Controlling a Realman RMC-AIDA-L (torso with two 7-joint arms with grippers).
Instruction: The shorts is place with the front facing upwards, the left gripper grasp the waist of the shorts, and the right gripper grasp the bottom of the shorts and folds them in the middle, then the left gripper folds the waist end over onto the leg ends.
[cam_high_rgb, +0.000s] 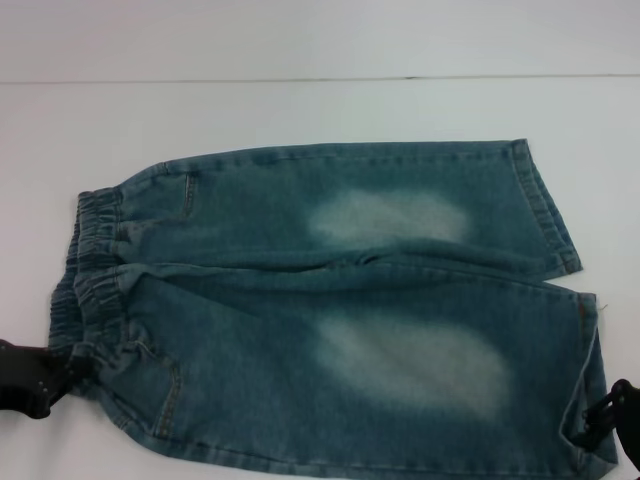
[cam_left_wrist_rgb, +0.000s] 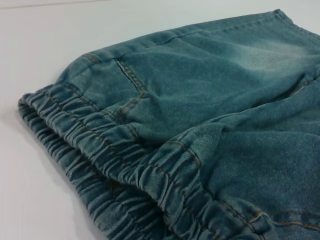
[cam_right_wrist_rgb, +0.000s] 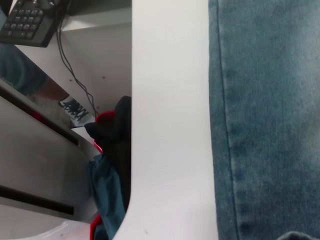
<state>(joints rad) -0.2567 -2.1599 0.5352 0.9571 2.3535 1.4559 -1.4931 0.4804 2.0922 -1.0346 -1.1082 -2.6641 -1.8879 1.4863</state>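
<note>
1. The white table carries everything in the head view; its edge also shows in the right wrist view, with a keyboard and a cable on a lower surface beyond it.
2. The shorts lie flat across the table, front up, with two pale faded patches on the legs.
3. The leg ends lie on the robot's right; a stitched side seam runs along one side of the right wrist view.
4. The waist, a ruffled elastic band, lies on the robot's left.
5. The left gripper sits at the near corner of the waist; whether its fingers grip the cloth cannot be told.
6. The right gripper sits at the near hem corner; its grip cannot be told either.
</note>
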